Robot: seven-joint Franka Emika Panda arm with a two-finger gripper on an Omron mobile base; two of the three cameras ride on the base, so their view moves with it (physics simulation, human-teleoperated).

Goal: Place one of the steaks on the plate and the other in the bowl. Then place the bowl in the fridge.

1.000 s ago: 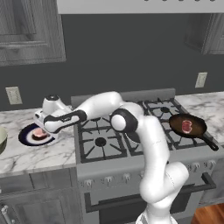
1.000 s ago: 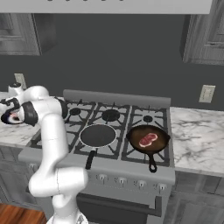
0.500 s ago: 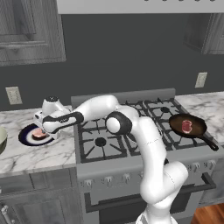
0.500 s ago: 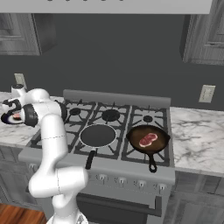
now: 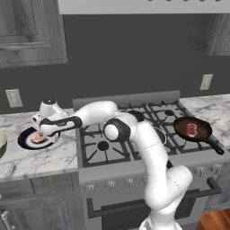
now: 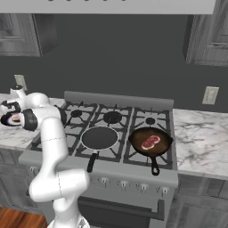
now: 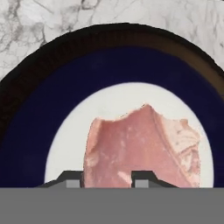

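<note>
Round flat plate (image 7: 26, 131), navy rim, white ring, on the veined marble tabletop (image 5: 40, 157) left of the stove (image 5: 134, 134). Pale pink steak (image 7: 140, 148), flat slab with ragged edge, lies on the plate's centre. Tool (image 7: 107, 178) poised directly above the plate, its two dark tips straddling the slab's near edge; whether they pinch the meat or stand free cannot be told. Second steak (image 6: 150, 142), darker red with white marbling, sits in the black frying pan (image 6: 165, 134) on the stove's right front burner. Cream-green bowl (image 5: 2, 143), rim at the left edge, on the same tabletop.
</note>
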